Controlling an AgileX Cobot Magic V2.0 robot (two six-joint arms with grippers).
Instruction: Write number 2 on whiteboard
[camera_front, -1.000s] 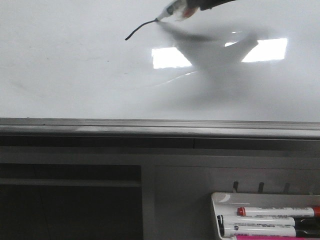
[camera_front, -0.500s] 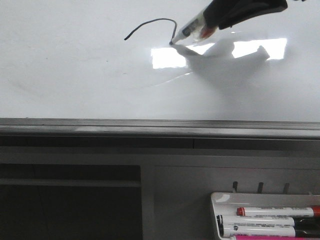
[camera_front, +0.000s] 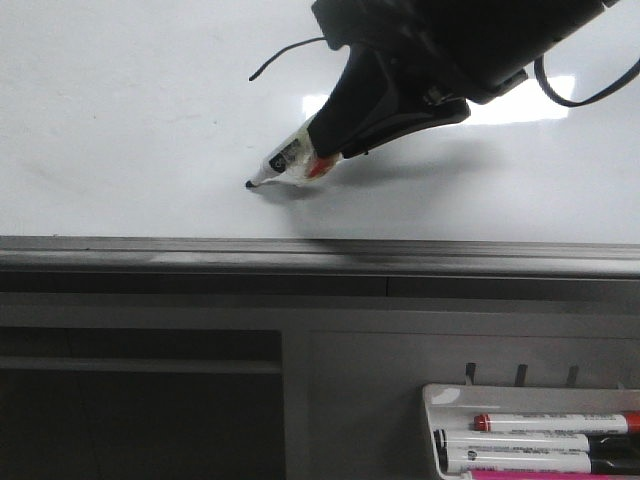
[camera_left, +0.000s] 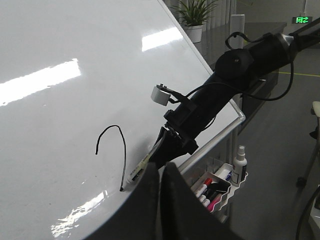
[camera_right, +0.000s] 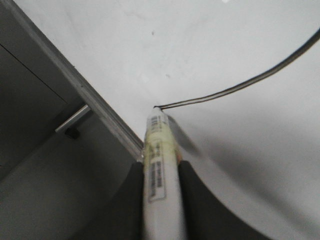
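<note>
Comparing w/ half a sec ago, we see the right claw (camera_front: 325, 150), clamped on the marker (camera_front: 290, 160), has pulled the number 2 (camera_left: 120, 155)'s diagonal down the whiteboard (camera_front: 120, 120) to its low corner, so only the base stroke's left.

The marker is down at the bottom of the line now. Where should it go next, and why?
Probably sideways toward the robot's right, along the whiteboard, tip kept touching. The number 2 has only its top hook and the slanted stroke down so far; the long bottom stroke is missing. The marker, held in the right tool, has its tip at the end of the slanted stroke, just above the board's grey edge.
</note>
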